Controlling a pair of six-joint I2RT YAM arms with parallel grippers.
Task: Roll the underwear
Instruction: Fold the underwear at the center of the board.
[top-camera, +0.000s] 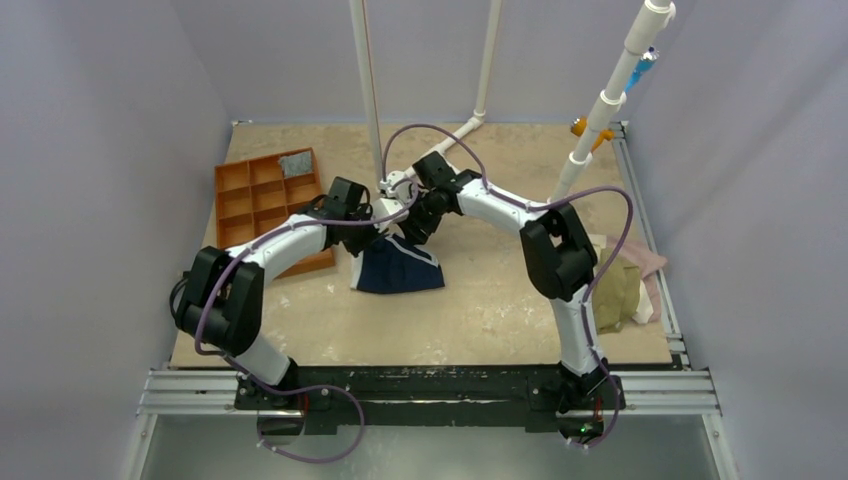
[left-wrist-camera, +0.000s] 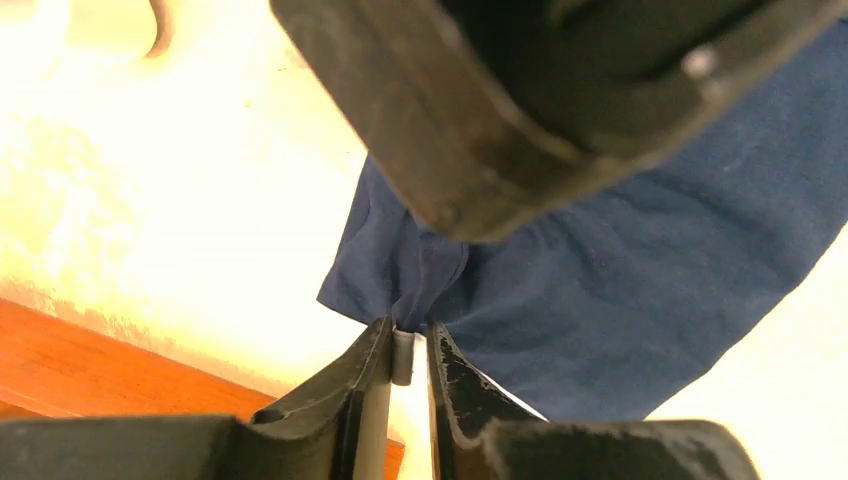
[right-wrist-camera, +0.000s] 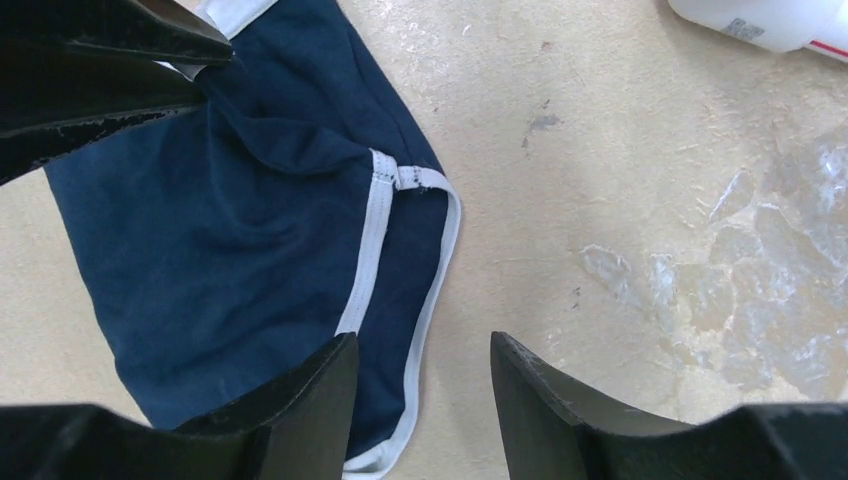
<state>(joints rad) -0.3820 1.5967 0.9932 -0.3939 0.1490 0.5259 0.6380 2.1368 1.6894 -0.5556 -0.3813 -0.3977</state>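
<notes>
**Left hand pinching underwear edge, right hand open above it**

The underwear (top-camera: 400, 272) lies mostly flat mid-worktop (top-camera: 480, 310), between the two arms, with its near part spread on the surface and its far edge up at the hands.

Handling, as a guess: light, thin, floppy cloth with no stiffness. It will sag and bunch when lifted and may slide on the smooth worktop. The white trim (right-wrist-camera: 372, 230) round the leg opening and the waistband (right-wrist-camera: 232, 12) look the firmest parts. The waistband corners are probably the best places to take hold, one hand each, so the roll starts even.

Left hand (left-wrist-camera: 408, 340): fingers almost together, clamped on a pale strip that looks like the waistband. Blue cloth puckers toward the pinch.

Right hand (right-wrist-camera: 420, 345): fingers apart, nothing between them, poised over the leg-opening side. I can't tell whether the tips touch the cloth.

Off to the right, an olive garment (top-camera: 618, 290) lies well apart from the underwear. Further back on the left is an orange tray (top-camera: 235, 195).
</notes>
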